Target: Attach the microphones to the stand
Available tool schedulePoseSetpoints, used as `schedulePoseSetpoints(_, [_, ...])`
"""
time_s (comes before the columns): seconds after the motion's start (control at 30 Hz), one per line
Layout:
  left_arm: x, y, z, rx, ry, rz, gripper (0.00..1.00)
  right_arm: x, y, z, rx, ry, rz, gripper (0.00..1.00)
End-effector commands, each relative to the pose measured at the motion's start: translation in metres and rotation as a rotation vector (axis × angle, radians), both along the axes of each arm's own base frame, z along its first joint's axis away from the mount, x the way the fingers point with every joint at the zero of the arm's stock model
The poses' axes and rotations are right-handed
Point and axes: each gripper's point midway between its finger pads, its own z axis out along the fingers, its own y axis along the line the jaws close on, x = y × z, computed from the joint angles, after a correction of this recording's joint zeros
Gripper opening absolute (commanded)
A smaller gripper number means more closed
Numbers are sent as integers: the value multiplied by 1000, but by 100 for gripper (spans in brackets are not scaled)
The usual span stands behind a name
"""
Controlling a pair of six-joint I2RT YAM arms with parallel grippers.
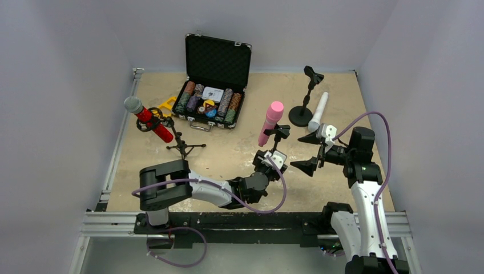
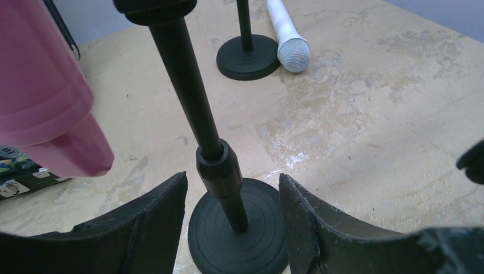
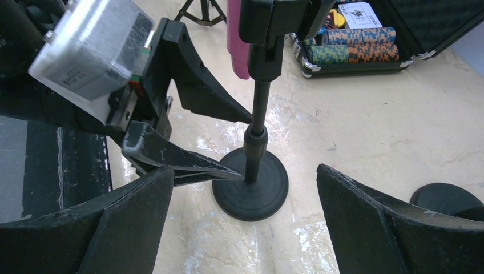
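Left gripper (image 2: 231, 178) sits closest to my lens, jaws apart and straddling the pole of the desk stand (image 2: 237, 240) just above its base, with no contact evident. I judge this a bracing position against tipping. Pink microphone (image 1: 271, 121) is clipped in that stand, tilted. Red microphone (image 1: 147, 118) is seated on the tripod stand (image 1: 184, 147). White microphone (image 1: 318, 112) lies on the table (image 1: 342, 91), its head just beside the base of the empty stand (image 1: 301, 116); this item is outstanding. Right gripper (image 1: 298, 152) hovers near it, jaws wide apart and holding nothing, presumably placed to collect it.
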Motion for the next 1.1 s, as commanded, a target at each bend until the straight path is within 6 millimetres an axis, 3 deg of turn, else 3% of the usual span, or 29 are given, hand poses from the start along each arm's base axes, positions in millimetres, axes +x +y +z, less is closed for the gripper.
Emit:
schedulePoseSetpoints(0.0, [13, -14, 16, -77, -12, 27, 61, -1, 1, 9, 1, -48, 19, 99])
schedulePoseSetpoints(0.17, [26, -17, 8, -62, 2, 57, 50, -1, 1, 9, -1, -50, 17, 99])
schedulePoseSetpoints(0.37, [35, -4, 2, -46, 6, 97, 17, -1, 1, 9, -2, -52, 18, 99])
schedulePoseSetpoints(0.47, [38, 9, 2, -44, 2, 115, 10, -1, 1, 9, -3, -52, 17, 99])
schedulePoseSetpoints(1.07, [90, 167, -24, -12, 44, 351, 5, -2, 1, 9, -2, -51, 18, 99])
